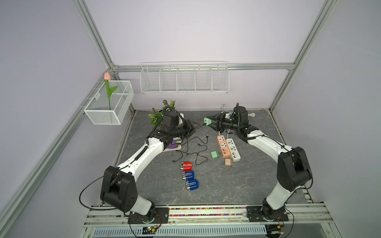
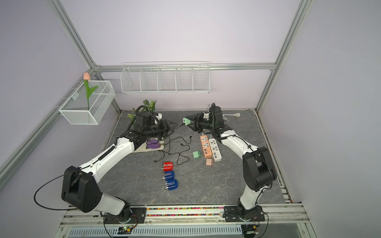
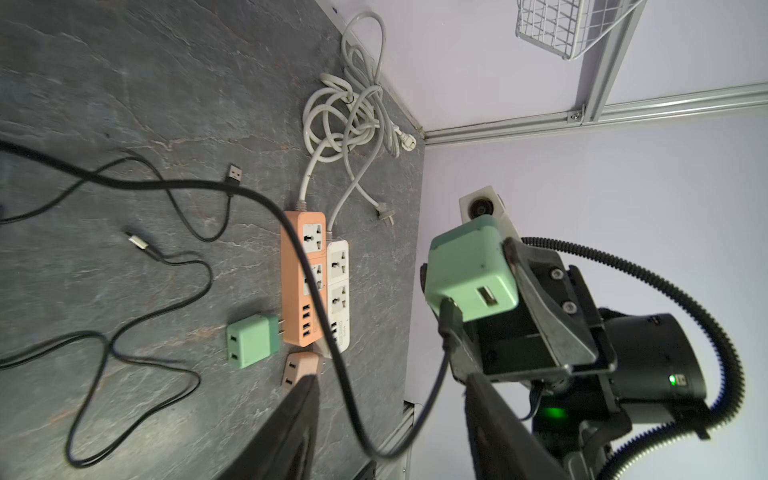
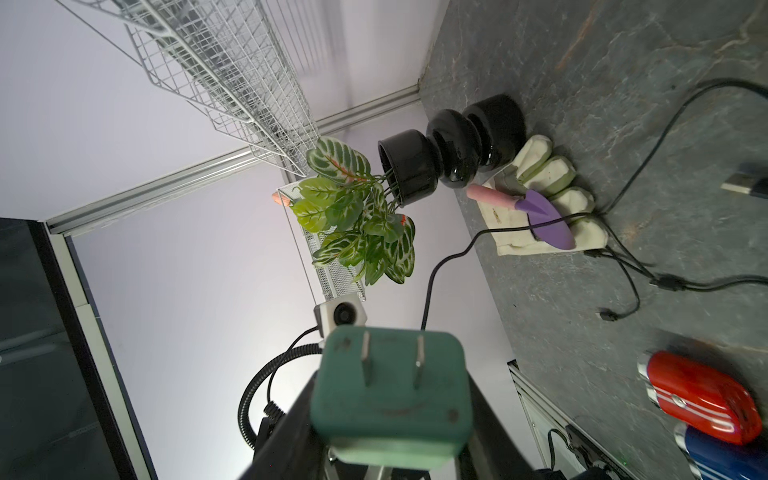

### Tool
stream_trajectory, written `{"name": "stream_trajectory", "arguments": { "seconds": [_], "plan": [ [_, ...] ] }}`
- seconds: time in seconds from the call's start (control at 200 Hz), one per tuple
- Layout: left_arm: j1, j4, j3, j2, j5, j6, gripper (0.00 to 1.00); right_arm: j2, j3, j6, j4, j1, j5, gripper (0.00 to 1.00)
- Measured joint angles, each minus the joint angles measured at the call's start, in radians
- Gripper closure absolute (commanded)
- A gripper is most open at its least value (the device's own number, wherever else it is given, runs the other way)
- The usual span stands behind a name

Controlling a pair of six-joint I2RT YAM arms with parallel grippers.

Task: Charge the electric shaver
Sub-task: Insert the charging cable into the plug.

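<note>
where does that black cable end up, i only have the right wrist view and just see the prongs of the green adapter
observer: the cable is plugged into the far face of the green adapter, beside an empty usb port
operator: is the left gripper holding the cable
observer: no, the left gripper is open and the cable runs loose between its jaws

No legible text; strip label (image 3: pixel 342 335) seemingly blurred.
</note>
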Motion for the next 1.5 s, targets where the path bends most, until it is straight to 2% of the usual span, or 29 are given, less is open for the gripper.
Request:
{"name": "stream_trajectory", "arguments": {
  "seconds": [0.18, 0.36, 0.515, 0.69, 0.79, 1.065, 1.125, 1.285, 1.45, 1.5],
  "plan": [
    [-0.001, -0.034, 0.021, -0.017, -0.033, 0.164, 0.41, 0.001, 0.001, 0.007, -0.124, -0.014, -0.071, 0.93],
    [-0.059, -0.071, 0.147, 0.114, -0.029, 0.316, 0.40, 0.006, 0.003, 0.033, -0.189, -0.019, -0.131, 0.93],
    [-0.126, -0.084, 0.195, 0.195, -0.025, 0.375, 0.40, 0.006, -0.003, 0.064, -0.190, -0.031, -0.155, 0.93],
    [-0.137, -0.090, 0.204, 0.235, -0.024, 0.396, 0.43, 0.006, -0.030, 0.109, -0.167, -0.035, -0.159, 0.93],
    [-0.137, -0.088, 0.208, 0.248, -0.023, 0.401, 0.52, 0.006, -0.037, 0.128, -0.150, -0.035, -0.167, 0.93],
    [-0.145, -0.082, 0.228, 0.260, -0.026, 0.423, 0.91, 0.006, -0.060, 0.178, -0.130, -0.038, -0.179, 0.93],
    [-0.146, -0.082, 0.228, 0.264, -0.025, 0.420, 0.96, 0.006, -0.066, 0.185, -0.130, -0.039, -0.179, 0.91],
    [-0.147, -0.089, 0.228, 0.269, -0.023, 0.413, 0.95, 0.006, -0.081, 0.196, -0.116, -0.039, -0.179, 0.92],
    [-0.147, -0.090, 0.228, 0.270, -0.023, 0.412, 0.75, 0.006, -0.089, 0.211, -0.101, -0.039, -0.179, 0.92],
    [-0.147, -0.089, 0.228, 0.270, -0.023, 0.411, 0.71, 0.006, -0.089, 0.214, -0.096, -0.039, -0.179, 0.91]
  ]
}}
